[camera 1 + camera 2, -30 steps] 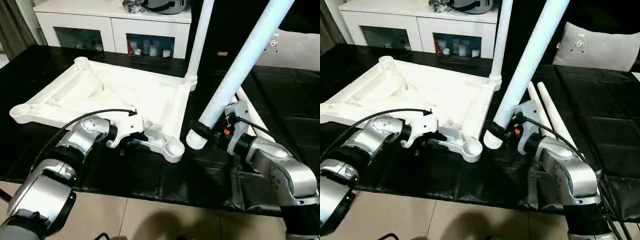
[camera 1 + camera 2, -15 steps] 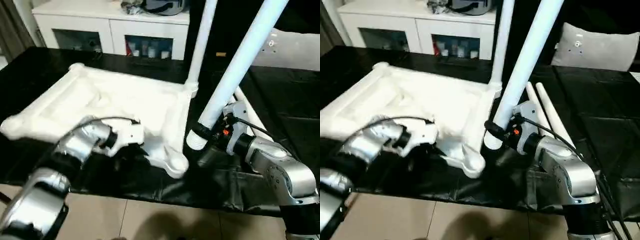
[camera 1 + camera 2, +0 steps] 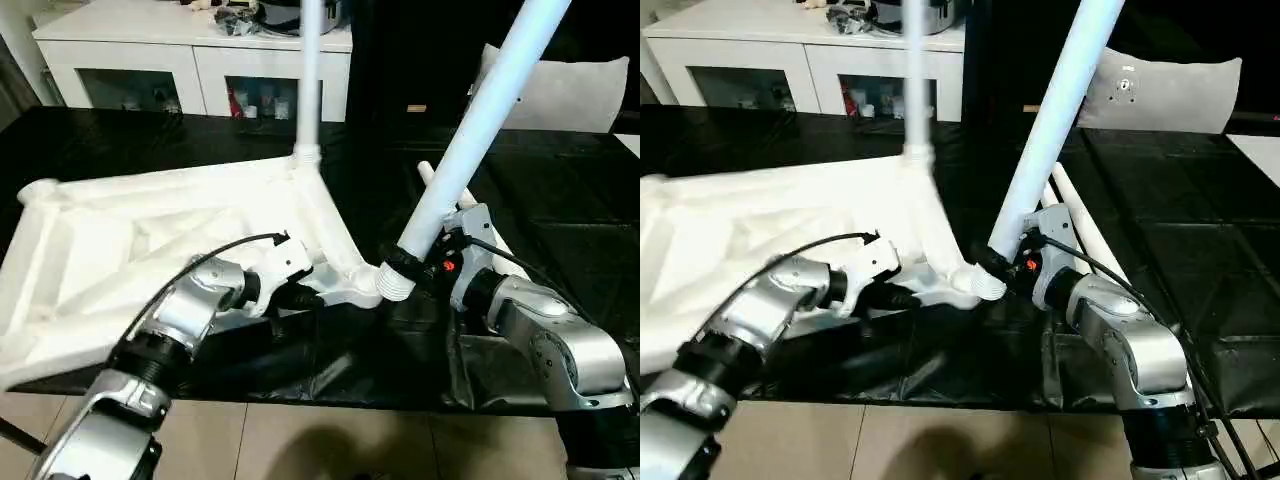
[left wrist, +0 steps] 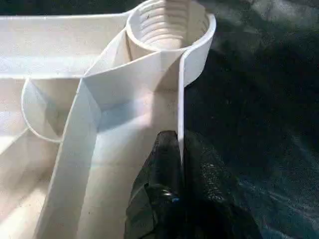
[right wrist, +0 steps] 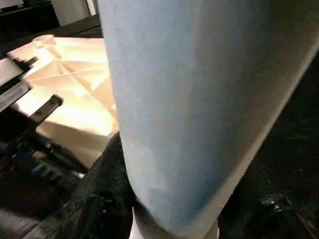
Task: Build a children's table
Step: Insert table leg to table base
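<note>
The white tabletop (image 3: 150, 230) lies upside down on the black work table, ribs up. One white leg (image 3: 311, 80) stands upright in its far corner socket. My left gripper (image 3: 305, 297) is shut on the thin rim wall beside the near corner socket (image 3: 363, 293); in the left wrist view the black fingers (image 4: 164, 164) pinch that wall below the threaded socket (image 4: 169, 25). My right gripper (image 3: 408, 262) is shut on a second leg (image 3: 470, 140) near its thick end, tilted up to the right. That end sits right against the near corner socket.
Two loose legs (image 3: 1080, 215) lie on the black cover (image 3: 560, 200) behind my right forearm. A white cabinet with glass doors (image 3: 190, 60) stands behind the table and a white cushion (image 3: 590, 95) at the back right. The table's front edge runs just below my arms.
The tabletop has swung round in my left gripper, bringing its near corner socket right up to the held leg's thick end. The head camera has also shifted.
</note>
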